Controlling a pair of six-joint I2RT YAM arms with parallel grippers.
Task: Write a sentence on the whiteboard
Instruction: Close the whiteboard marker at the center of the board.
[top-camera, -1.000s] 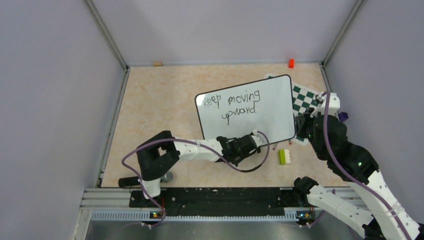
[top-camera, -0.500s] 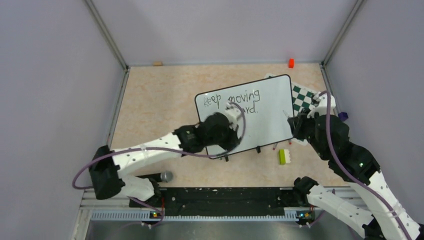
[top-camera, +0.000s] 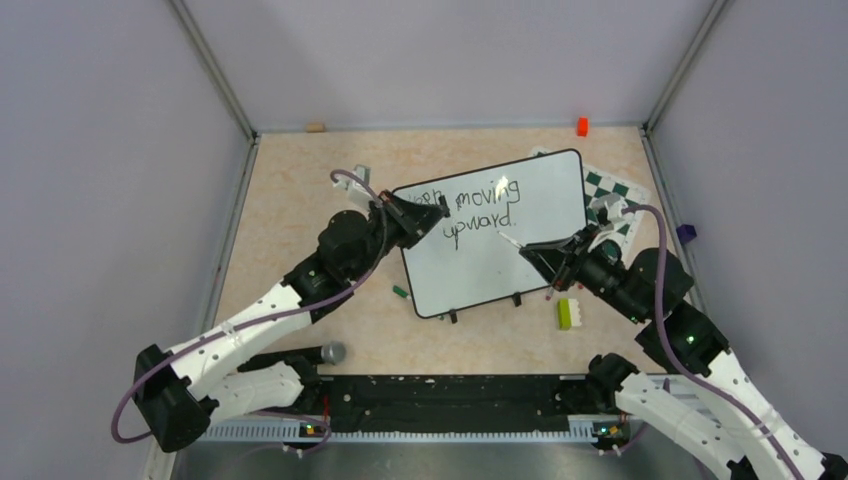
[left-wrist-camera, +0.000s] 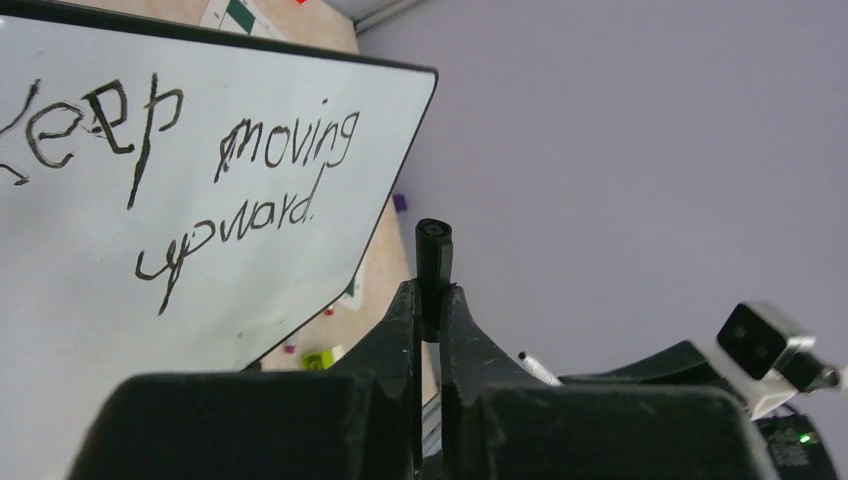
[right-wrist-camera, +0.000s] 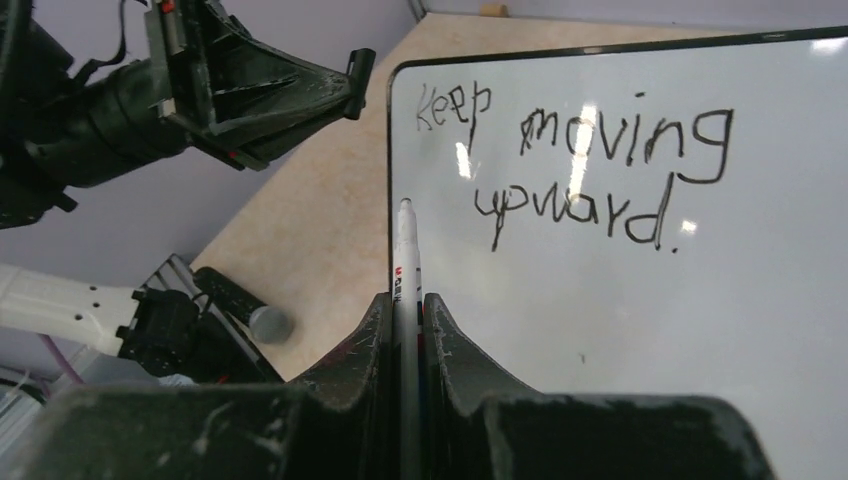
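The whiteboard (top-camera: 500, 265) lies mid-table, black-rimmed, with the sentence (top-camera: 480, 208) "Keep moving upward." in two dark lines. My left gripper (top-camera: 437, 211) hovers over the board's upper left corner, shut on a small black marker cap (left-wrist-camera: 434, 262), and covers part of "Keep" from above. The left wrist view shows the sentence (left-wrist-camera: 200, 170) on the whiteboard (left-wrist-camera: 90, 330) beyond the left gripper (left-wrist-camera: 433, 300). My right gripper (top-camera: 530, 250) is over the board's lower right area, shut on a white marker (right-wrist-camera: 406, 262). In the right wrist view the right gripper (right-wrist-camera: 405, 305) points the marker along the board's left rim, beside the sentence (right-wrist-camera: 600, 170).
A green-and-white chess mat (top-camera: 612, 195) pokes out behind the board's right side. A yellow-green and white brick (top-camera: 568, 313) lies near the board's front corner. An orange block (top-camera: 582, 126) and a wooden block (top-camera: 316, 127) sit by the back wall. A grey cylinder (top-camera: 333, 352) rests near the bases.
The left arm swung from the board's front edge up to its upper left corner. The right gripper moved left from the board's right rim, carrying the marker over the board.
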